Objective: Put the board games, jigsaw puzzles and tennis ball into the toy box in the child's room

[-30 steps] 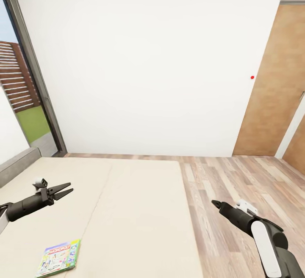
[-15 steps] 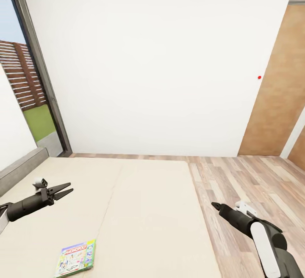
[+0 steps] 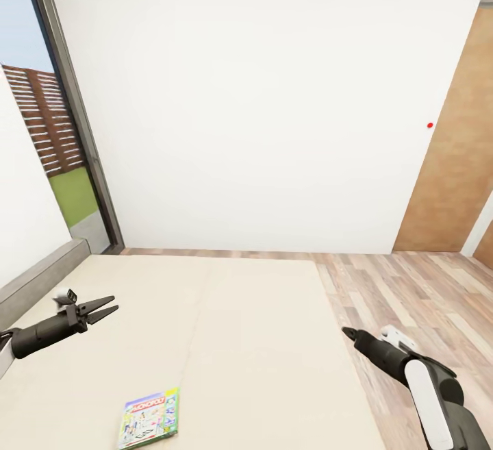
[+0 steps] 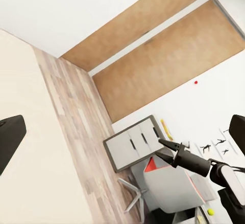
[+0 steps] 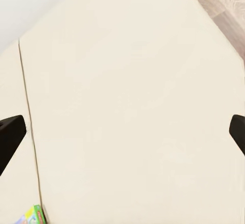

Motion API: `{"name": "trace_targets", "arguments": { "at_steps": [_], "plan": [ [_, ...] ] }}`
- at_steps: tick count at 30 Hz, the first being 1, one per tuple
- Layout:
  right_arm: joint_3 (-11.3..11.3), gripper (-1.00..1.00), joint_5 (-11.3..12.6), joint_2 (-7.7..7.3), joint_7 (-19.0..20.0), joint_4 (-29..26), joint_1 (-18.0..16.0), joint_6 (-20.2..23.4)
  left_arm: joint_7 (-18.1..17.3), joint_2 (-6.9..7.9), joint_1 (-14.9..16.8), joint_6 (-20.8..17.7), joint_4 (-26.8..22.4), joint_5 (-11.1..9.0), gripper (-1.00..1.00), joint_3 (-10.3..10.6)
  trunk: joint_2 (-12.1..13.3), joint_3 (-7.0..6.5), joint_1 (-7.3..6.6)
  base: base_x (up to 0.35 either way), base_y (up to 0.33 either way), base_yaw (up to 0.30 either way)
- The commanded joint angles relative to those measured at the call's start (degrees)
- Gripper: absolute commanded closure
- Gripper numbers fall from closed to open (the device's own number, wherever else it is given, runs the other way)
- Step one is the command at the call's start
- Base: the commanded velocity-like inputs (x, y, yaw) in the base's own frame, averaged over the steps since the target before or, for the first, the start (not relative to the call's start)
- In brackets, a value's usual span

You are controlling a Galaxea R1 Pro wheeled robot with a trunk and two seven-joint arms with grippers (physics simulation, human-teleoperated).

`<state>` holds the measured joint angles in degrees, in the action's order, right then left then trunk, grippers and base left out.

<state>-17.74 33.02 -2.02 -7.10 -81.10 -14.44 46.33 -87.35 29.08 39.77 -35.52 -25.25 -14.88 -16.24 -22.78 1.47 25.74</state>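
Below and right of the open, empty left pincer [image 3: 104, 309], a board game [image 3: 149, 418] lies flat on the bed [image 3: 260, 340].

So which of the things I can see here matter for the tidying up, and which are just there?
For the job:
- board game, lying flat on the bed
- bed
- left claw, open and empty
- right claw

Just there:
- wooden door
- window
- wood floor
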Motion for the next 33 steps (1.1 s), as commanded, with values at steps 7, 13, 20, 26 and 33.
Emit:
{"name": "trace_targets", "arguments": {
  "at_steps": [7, 13, 20, 26, 33],
  "plan": [
    [0.13, -1.00, 1.37, -0.07, -0.44, -0.03, -0.06, -1.44, -0.19, -0.01, 0.06, -0.61, 0.02, 0.01, -1.00, -0.02, -0.14, 0.14, 0.04, 0.000, 0.252, 0.000],
    [0.30, -1.00, 1.30, -0.03, -0.46, -0.08, -0.06, -1.56, -0.19, -0.06, 0.06, -0.61, 0.07, 0.03, -1.00, -0.02, -0.14, 0.14, 0.04, 0.000, 0.239, 0.000],
    [0.44, -1.00, 1.07, 0.05, -0.46, -0.11, -0.06, -1.59, -0.14, -0.04, 0.06, -0.61, 0.10, 0.02, -1.00, -0.02, -0.14, 0.14, 0.04, 0.000, 0.237, 0.000],
    [0.52, -1.00, 0.81, 0.13, -0.48, -0.15, -0.06, -1.60, 0.10, -0.01, 0.05, -0.68, 0.10, -0.05, -1.00, 0.00, -0.14, 0.14, 0.04, 0.000, 0.143, 0.000],
    [0.68, -1.00, 0.66, 0.19, -0.84, -1.84, -0.06, -1.07, 6.97, -0.15, 0.09, -0.94, 0.10, 0.09, -1.00, 0.06, -0.14, 0.14, 0.04, 0.000, 0.018, 0.000]
  ]
}}
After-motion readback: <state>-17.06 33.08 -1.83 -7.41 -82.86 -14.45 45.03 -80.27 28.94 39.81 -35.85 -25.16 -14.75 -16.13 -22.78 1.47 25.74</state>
